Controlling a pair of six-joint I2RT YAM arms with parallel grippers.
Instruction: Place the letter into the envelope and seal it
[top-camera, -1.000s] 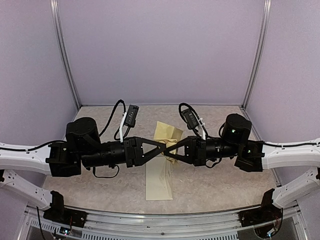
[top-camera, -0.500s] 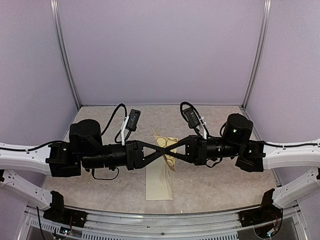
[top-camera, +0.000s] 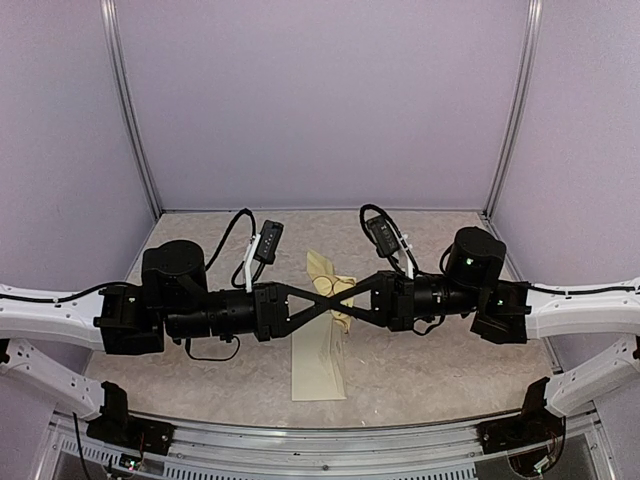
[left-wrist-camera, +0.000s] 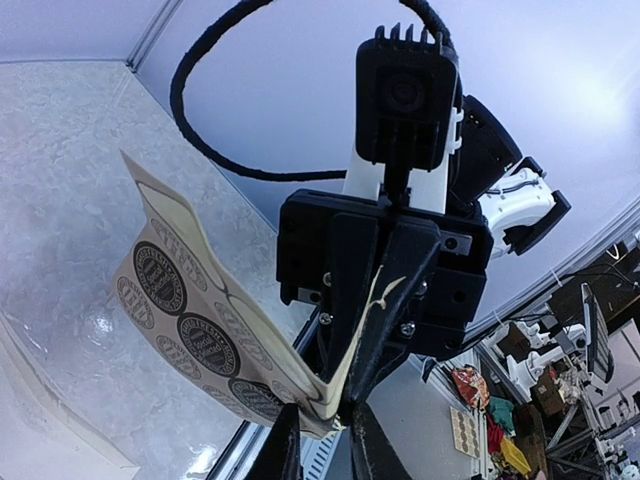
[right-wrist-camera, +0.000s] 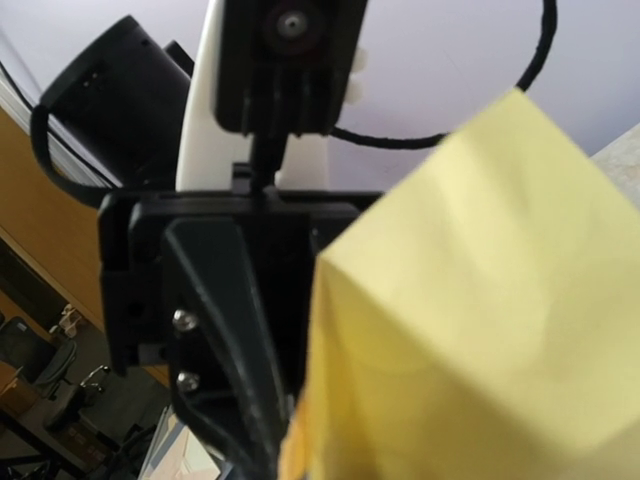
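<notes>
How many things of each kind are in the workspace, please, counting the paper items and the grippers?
Sticker sheet: 1
Envelope: 1
Grippers: 2, the left gripper and the right gripper
Total: 4

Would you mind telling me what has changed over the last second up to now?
The sticker sheet, pinched by the right end effector, has turned from broad-on to nearly edge-on in the top view. The left wrist crept slightly toward the centre. The right grip stayed shut, the left one closed partway, and the envelope has not moved.
</notes>
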